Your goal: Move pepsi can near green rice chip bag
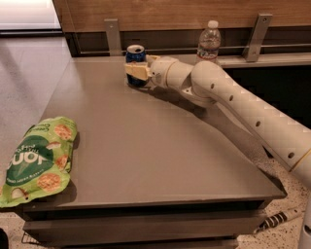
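Camera view. Looks down across a grey table (160, 146) from its near side. Finds the pepsi can (135, 53) upright near the far edge, left of centre, with the silver top showing and the blue side below. Places the gripper (133, 71) right at the can, reaching in from the right on a white arm (243, 107) that slants over the table's right half. Shows one cream finger (137, 72) lying across the can's front; appears to have the jaws narrowed onto the can and holding it, though leaves the far finger hidden behind the can. Puts the can's base on or just above the tabletop; cannot tell which.

Finds the green rice chip bag (39, 160) lying flat at the near left corner, partly overhanging the left edge, well apart from the can. Shows a clear water bottle (209, 41) upright on the ledge behind the arm, near a wooden wall panel (170, 12) with two metal brackets (112, 36).
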Robot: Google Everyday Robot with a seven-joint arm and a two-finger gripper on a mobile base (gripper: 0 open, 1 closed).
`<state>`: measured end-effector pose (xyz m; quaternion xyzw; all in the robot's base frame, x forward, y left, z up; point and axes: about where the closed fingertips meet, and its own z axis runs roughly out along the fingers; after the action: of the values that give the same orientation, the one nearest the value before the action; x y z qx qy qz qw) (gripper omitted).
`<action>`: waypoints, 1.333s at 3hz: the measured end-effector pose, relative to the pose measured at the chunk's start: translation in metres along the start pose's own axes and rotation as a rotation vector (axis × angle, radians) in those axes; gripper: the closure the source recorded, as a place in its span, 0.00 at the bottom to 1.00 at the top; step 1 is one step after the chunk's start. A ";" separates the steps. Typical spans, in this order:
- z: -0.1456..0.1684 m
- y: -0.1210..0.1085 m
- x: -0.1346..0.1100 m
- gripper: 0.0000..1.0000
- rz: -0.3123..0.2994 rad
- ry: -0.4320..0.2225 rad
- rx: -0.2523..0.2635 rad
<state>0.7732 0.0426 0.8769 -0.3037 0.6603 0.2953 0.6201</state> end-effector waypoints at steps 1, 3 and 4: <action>-0.011 0.006 -0.011 1.00 -0.009 0.006 0.005; -0.069 0.044 -0.060 1.00 -0.047 0.034 0.034; -0.100 0.073 -0.077 1.00 -0.075 0.069 0.040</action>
<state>0.6566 0.0153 0.9605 -0.3258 0.6751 0.2479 0.6137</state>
